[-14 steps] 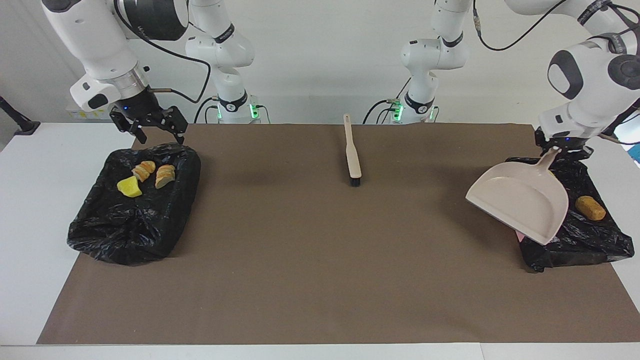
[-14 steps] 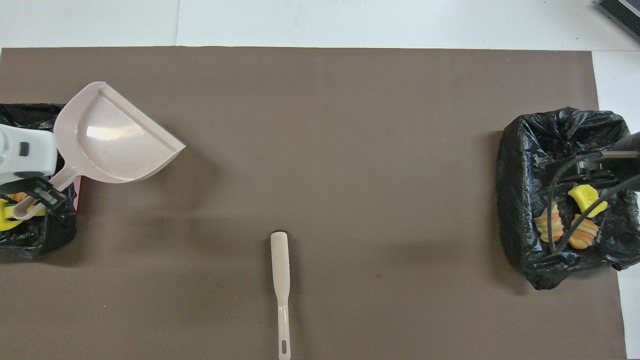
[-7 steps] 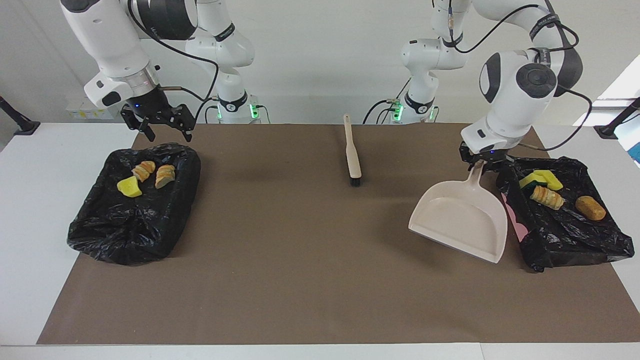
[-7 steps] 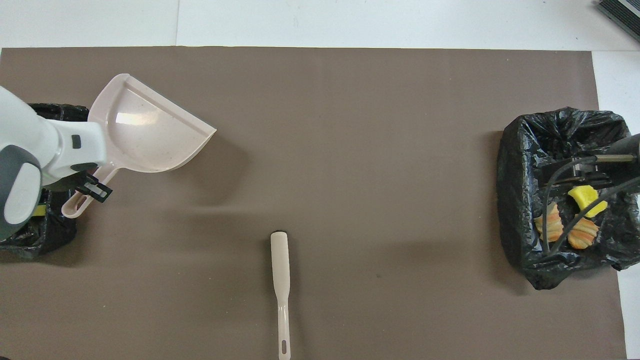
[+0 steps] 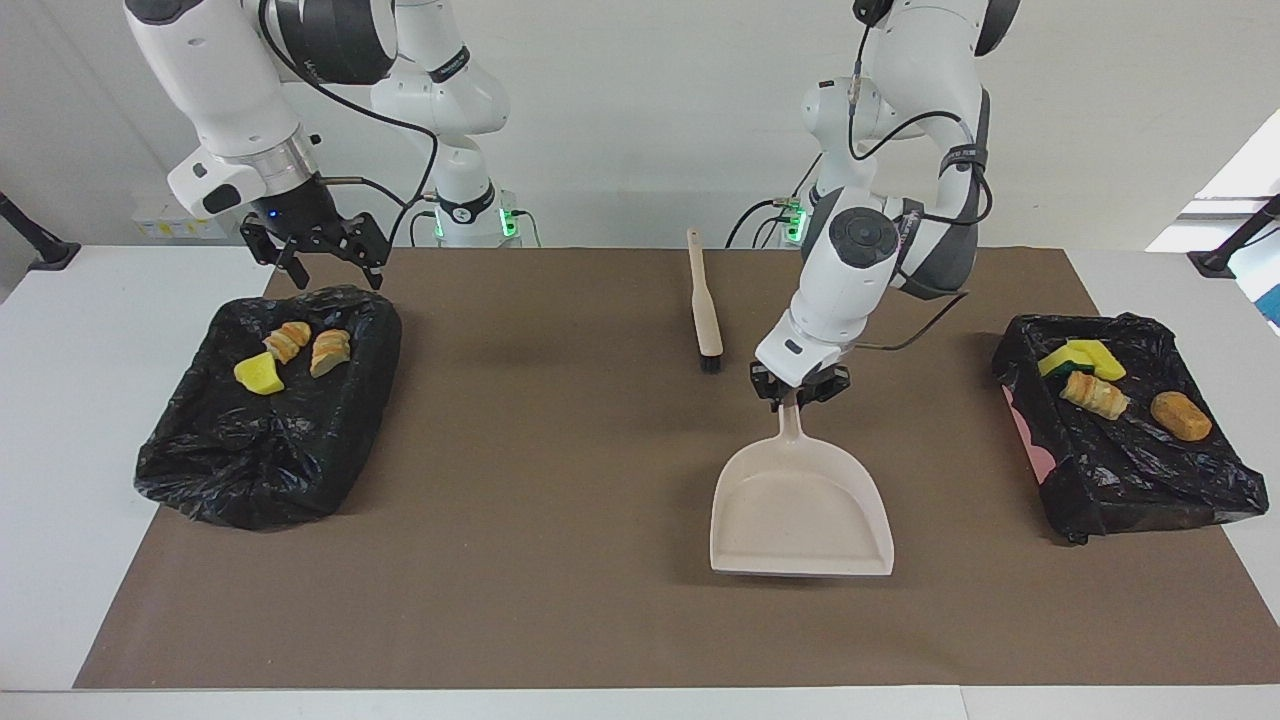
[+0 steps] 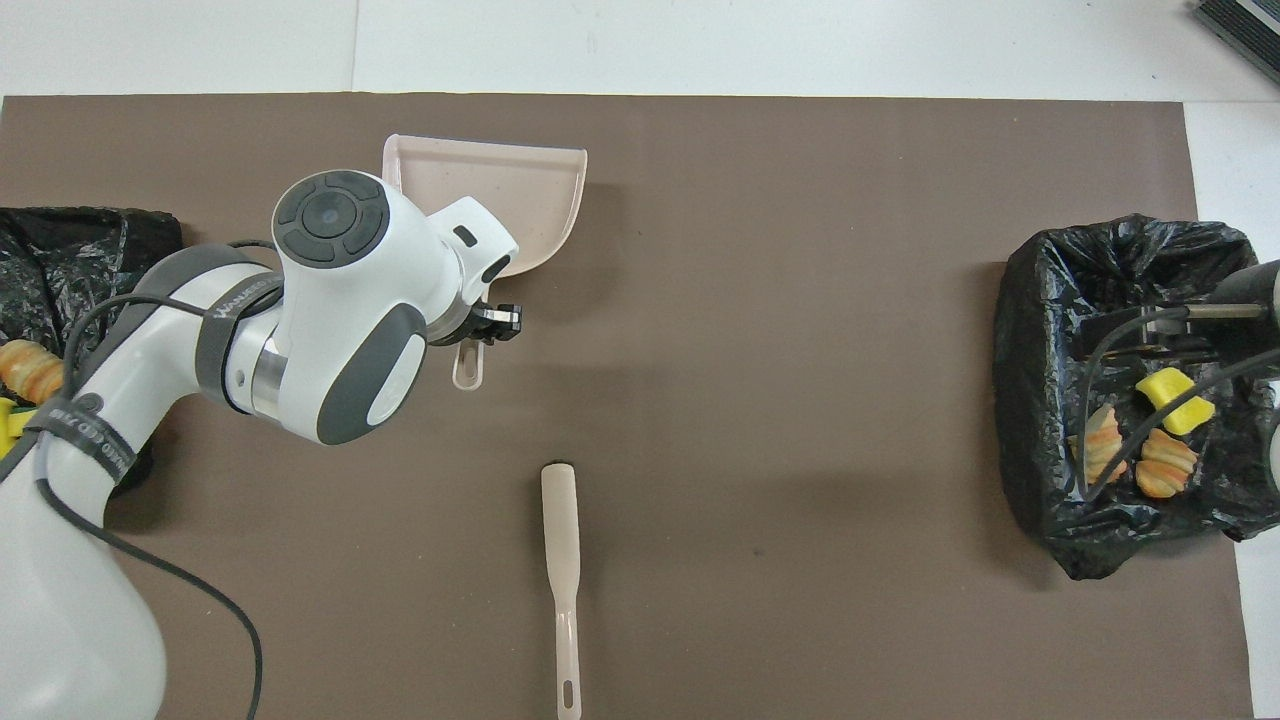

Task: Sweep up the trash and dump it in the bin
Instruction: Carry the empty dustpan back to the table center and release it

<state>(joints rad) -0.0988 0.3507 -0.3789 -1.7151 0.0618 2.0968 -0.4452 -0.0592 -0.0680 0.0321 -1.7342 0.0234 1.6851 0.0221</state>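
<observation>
My left gripper [image 5: 798, 390] is shut on the handle of the beige dustpan [image 5: 800, 510], which sits level, low over the middle of the brown mat, mouth away from the robots. It also shows in the overhead view [image 6: 500, 185]. The trash lies in two black-bag bins. A yellow sponge piece [image 5: 258, 375] and two bread-like pieces [image 5: 330, 352] are in the bin [image 5: 250, 470] at the right arm's end. A yellow-green sponge [image 5: 1080, 357], a tan chunk [image 5: 1095, 393] and an orange-brown lump [image 5: 1180, 415] are in the bin [image 5: 1150, 490] at the left arm's end. My right gripper [image 5: 320, 255] hangs open over its bin's rim.
The beige brush [image 5: 705, 305] lies on the mat [image 5: 560, 600] near the robots, bristles pointing away from them, close beside the left gripper. It also shows in the overhead view [image 6: 563, 560]. White table borders the mat on all sides but the robots'.
My left arm has swung the dustpan from over the bin at its end to the mat's middle and levelled it. The right gripper has stayed over its bin.
</observation>
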